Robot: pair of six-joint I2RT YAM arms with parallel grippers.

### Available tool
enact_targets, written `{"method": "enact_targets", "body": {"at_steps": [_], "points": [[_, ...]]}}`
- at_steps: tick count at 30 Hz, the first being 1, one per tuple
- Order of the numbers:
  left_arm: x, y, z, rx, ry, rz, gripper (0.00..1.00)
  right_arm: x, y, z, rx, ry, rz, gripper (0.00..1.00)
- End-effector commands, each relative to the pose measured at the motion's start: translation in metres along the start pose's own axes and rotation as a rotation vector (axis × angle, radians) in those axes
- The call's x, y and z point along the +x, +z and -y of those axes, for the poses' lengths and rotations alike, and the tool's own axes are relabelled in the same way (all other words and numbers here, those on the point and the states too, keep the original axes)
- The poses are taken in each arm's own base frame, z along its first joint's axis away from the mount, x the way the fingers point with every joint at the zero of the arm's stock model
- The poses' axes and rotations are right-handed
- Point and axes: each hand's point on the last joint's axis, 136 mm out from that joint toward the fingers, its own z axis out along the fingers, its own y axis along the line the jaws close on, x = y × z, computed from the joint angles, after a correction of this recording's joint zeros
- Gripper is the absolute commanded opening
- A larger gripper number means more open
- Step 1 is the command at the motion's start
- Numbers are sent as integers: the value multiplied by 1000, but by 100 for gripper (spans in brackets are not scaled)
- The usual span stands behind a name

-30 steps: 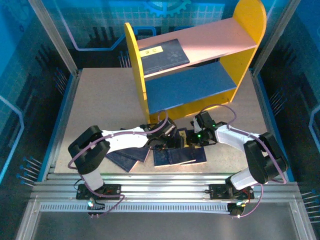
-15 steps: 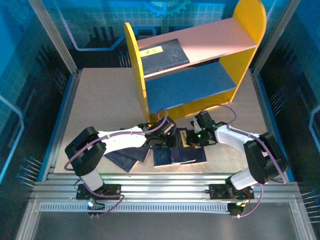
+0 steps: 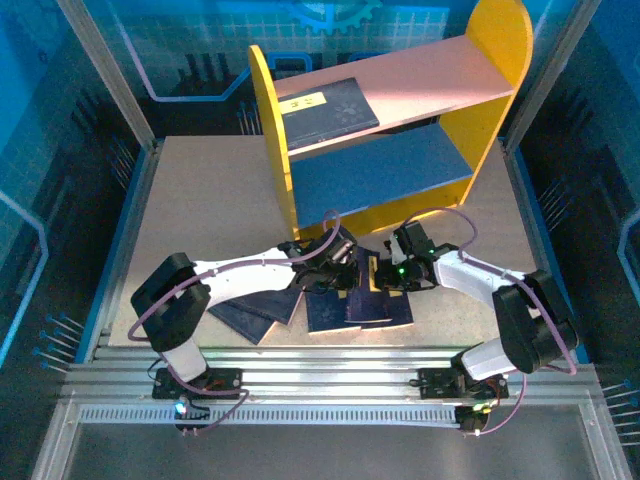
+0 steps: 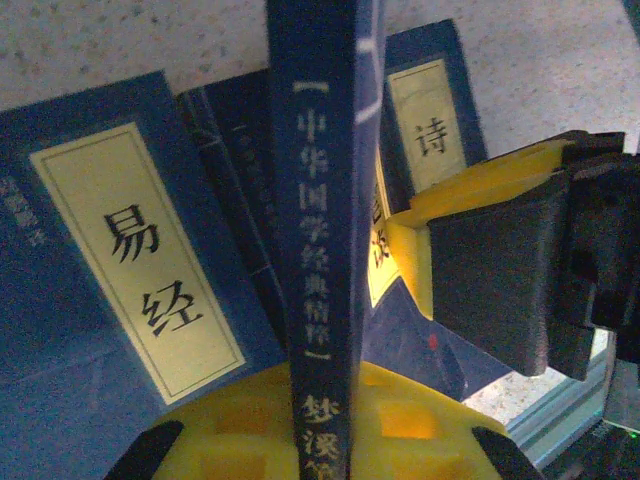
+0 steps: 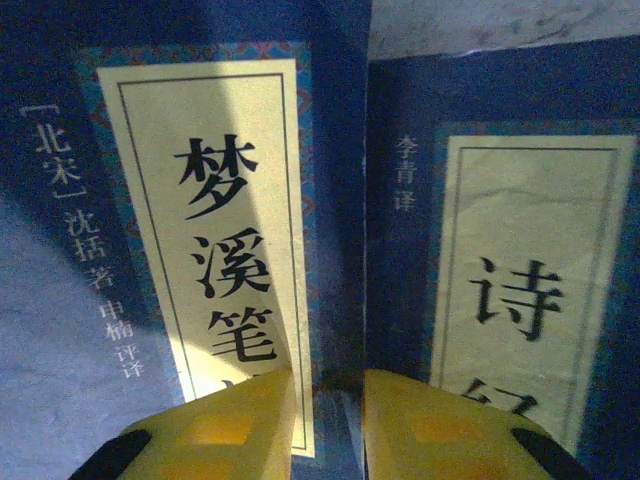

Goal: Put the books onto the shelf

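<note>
The shelf [image 3: 277, 150] stands at the back with one navy book [image 3: 330, 108] lying on its pink upper board [image 3: 430, 85]; its blue lower board [image 3: 385, 170] is bare. Several more books [image 3: 360, 310] lie in front of it. One book [image 4: 325, 250] stands on edge, and my left gripper [image 4: 335, 430] is shut on its spine. My right gripper [image 5: 330, 420] meets it from the other side, its fingers slightly open at the book's edge beside the yellow label [image 5: 220, 220]. In the top view the left gripper [image 3: 345, 268] and right gripper [image 3: 383, 272] face each other.
Flat books lie under and around the held one: one labelled book [image 4: 140, 260] to the left, another [image 5: 520, 300] to the right, and two more [image 3: 260, 315] nearer the left arm. The table [image 3: 200, 200] has bare room left of the shelf.
My left gripper has moved right, toward the right gripper, and now stands against it over the pile. The right arm has hardly moved.
</note>
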Motion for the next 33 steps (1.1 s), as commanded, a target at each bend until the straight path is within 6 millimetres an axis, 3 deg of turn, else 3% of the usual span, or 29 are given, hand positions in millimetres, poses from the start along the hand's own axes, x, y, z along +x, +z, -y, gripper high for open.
{"method": "enact_targets", "body": {"at_steps": [1, 8, 13, 17, 23, 28, 30, 33], "points": [[-20, -18, 32, 59, 89, 43, 0, -14, -29, -4, -12, -27, 60, 28], [-48, -100, 76, -2, 315, 137, 0, -55, -119, -13, -50, -63, 303, 35], [-84, -177, 117, 54, 373, 291, 0, -80, -194, -31, -88, -109, 490, 39], [-115, -247, 161, 165, 430, 467, 0, -88, -239, -51, -132, -150, 590, 42], [-166, -335, 191, 167, 469, 786, 0, -90, -293, -85, -262, -185, 713, 52], [-196, -386, 211, 216, 443, 1019, 0, -101, -331, -125, -503, -179, 818, 58], [-203, -398, 218, 250, 430, 1078, 0, -107, -343, -136, -591, -166, 853, 61], [-207, -408, 232, 317, 437, 1121, 0, -115, -360, -152, -707, -164, 911, 74]]}}
